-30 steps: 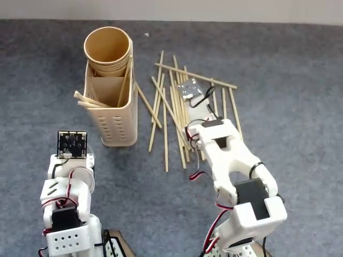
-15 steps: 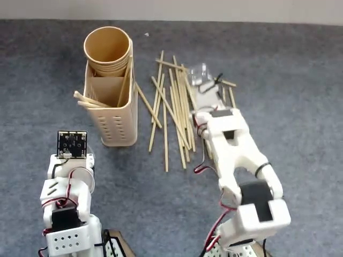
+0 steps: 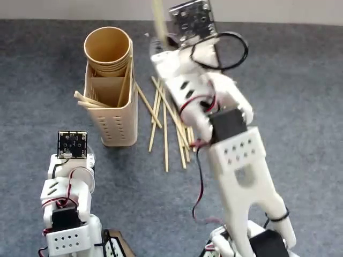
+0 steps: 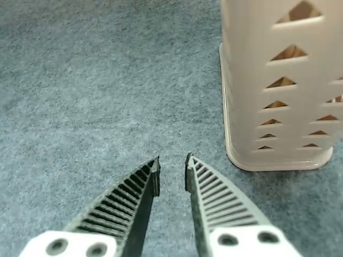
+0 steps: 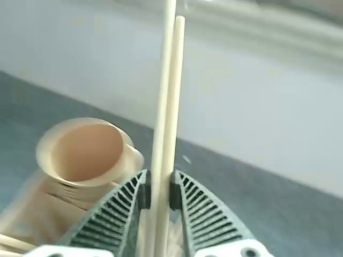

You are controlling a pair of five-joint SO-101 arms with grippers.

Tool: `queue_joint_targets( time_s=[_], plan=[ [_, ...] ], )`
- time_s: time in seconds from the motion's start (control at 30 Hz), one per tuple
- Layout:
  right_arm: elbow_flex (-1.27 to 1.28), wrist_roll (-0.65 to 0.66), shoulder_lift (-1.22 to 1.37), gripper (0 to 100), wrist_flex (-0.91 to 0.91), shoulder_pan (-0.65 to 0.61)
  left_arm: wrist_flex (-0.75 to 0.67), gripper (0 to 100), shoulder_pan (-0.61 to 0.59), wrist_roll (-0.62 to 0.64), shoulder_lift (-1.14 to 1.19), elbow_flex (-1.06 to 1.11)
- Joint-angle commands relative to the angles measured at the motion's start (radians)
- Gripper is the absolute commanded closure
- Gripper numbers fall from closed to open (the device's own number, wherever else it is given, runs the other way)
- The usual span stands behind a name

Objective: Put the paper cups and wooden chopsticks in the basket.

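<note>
Between the jaws of the right gripper (image 5: 159, 187), two chopsticks (image 5: 170, 80) are standing upright, clenched side by side near their lower ends. Below this gripper and off to its left, the cups (image 5: 86, 152) are sitting nested in the far end of the basket (image 3: 115, 126). More loose sticks (image 3: 166, 123) are lying on the carpet under the raised arm.

The left gripper (image 4: 171, 174) is hovering low with its fingers slightly parted and nothing between them, the basket's near wall (image 4: 278, 80) just ahead of it and to its right.

Judging from the low grip, the pair is likely to swivel or slide while being tipped over. Steering too far left is risking a hit on the cups, and a push on the rim could be toppling this tall, narrow basket.

Counting: one basket; one cup stack, showing at least three rims; two sticks gripped; about three poking from the basket. The arm is hiding part of the loose pile, so no firm count.
</note>
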Motion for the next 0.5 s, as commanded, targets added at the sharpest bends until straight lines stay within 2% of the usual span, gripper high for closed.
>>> queue_joint_targets(
  time_s=[0.0, 0.1, 0.33, 0.47],
  plan=[
    [-0.054, -0.041, -0.091, 99.4, -0.11, -0.11, 0.006, 89, 0.024, -0.012, -0.008, 0.016],
    [0.067, -0.04, -0.134, 99.4, -0.255, -0.182, 0.014, 89, 0.024, -0.014, -0.008, 0.016],
    [0.463, -0.046, -0.163, 99.4, -0.751, -0.191, 0.018, 89, 0.033, -0.014, -0.008, 0.016],
    [0.483, -0.048, -0.117, 99.4, -0.854, -0.214, 0.017, 89, 0.035, -0.014, -0.008, 0.016]
  ],
)
